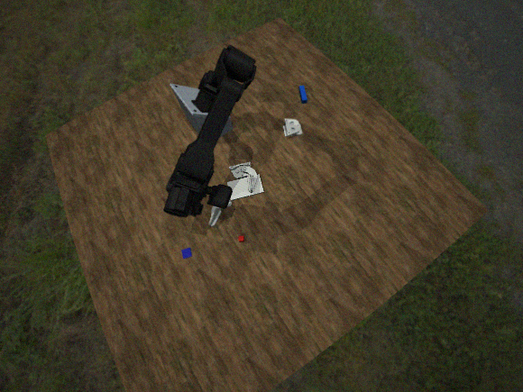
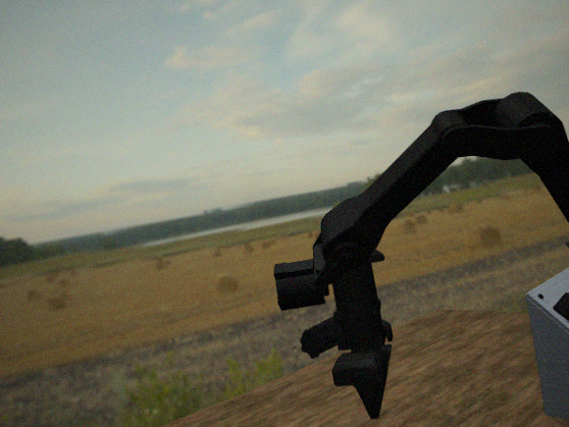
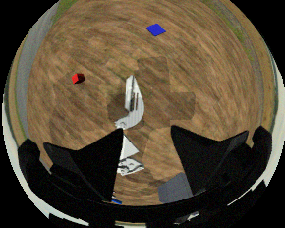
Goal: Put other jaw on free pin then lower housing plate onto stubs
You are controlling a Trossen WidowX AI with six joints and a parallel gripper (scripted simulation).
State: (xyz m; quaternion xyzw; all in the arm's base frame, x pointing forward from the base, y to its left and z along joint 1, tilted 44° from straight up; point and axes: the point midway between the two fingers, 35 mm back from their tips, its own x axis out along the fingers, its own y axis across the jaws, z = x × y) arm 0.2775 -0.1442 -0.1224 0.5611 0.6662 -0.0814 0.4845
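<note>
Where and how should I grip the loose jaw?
Try the straight, narrow arm of the loose jaw: it lies flat, so come from above, fingers across its long sides. The curved toothed end looks a poorer hold and must stay free to mesh.
</note>
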